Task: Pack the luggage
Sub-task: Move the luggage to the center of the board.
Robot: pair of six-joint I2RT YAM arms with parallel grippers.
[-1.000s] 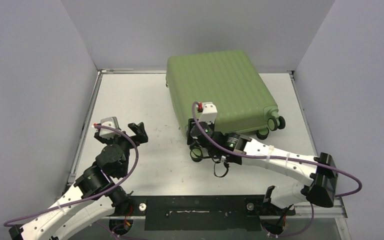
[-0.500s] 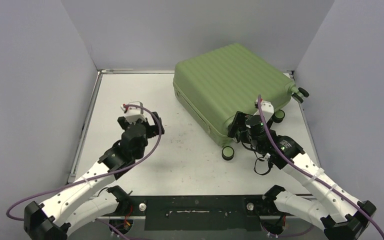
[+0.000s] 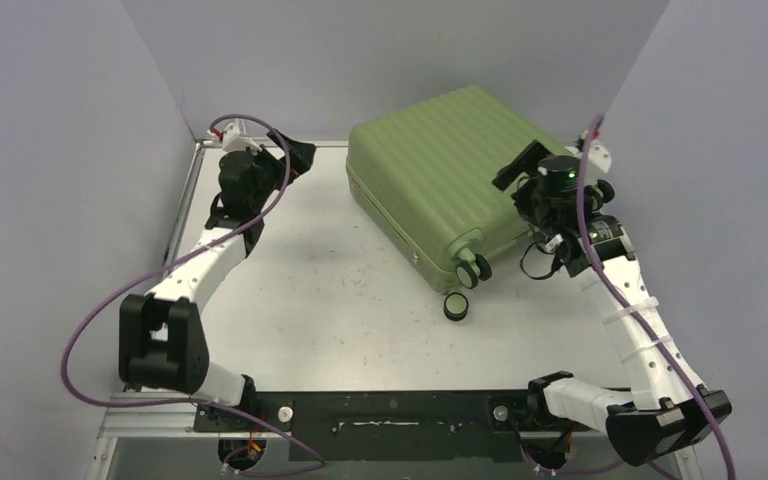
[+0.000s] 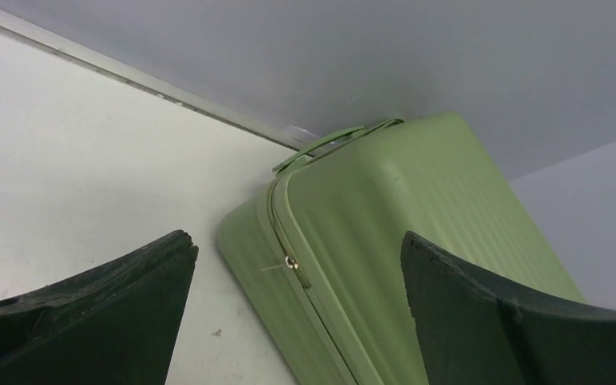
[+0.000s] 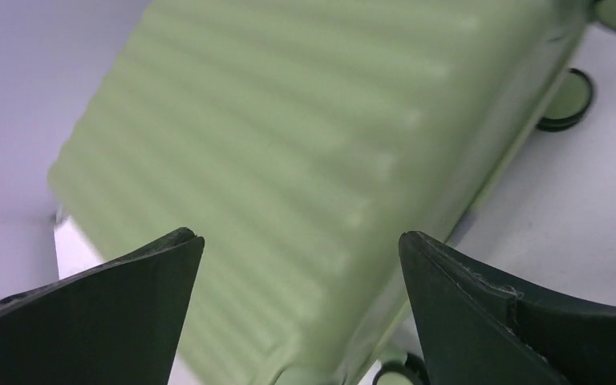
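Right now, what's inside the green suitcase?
I can't see inside. The suitcase lies shut on the table, hiding whatever is in there. Only the outside shows, like the zipper and wheels.

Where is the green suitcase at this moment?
In the top view the suitcase lies closed at the far right of the table, with the left gripper to its left and the right gripper over its right end.

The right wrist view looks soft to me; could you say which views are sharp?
Top external: sharp and evenly lit, ribs on the suitcase crisp. Left wrist: sharp enough to show the zipper pull. Right wrist: the ribs smear, clearly blurred.
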